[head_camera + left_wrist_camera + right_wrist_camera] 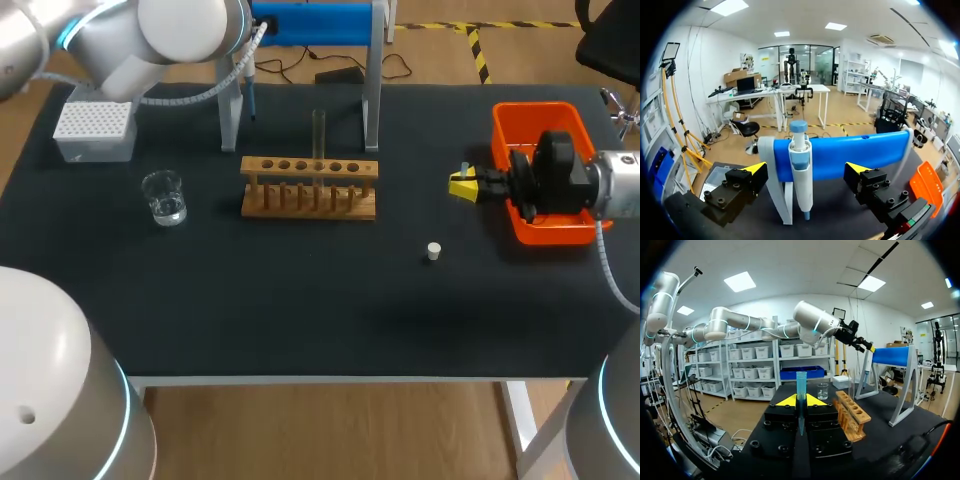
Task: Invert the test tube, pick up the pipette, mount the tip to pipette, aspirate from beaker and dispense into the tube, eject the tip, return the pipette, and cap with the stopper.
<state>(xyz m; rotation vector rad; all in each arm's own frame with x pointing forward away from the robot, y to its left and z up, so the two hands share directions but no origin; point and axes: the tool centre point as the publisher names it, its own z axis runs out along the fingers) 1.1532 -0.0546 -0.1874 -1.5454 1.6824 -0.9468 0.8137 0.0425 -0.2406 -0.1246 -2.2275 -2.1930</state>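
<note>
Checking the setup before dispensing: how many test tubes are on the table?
1. The test tube stands upright in the wooden rack, about mid-row. No other shows in any view, though the arms cover parts of the table.

**Left arm** (180,35): enters at the upper left of the head view, with a large white joint against the top edge and a blue light ring beside it.

**Left gripper** (806,169): black fingers (740,187) set wide apart, yellow tips level with each other.

**Right arm** (622,187): enters at the right edge at mid-height, lies level and points toward frame left. The wrist is silver-grey.

**Right gripper** (462,185): yellow tips drawn together, clamping a blue tip (801,385) that stands upright between them.
</note>
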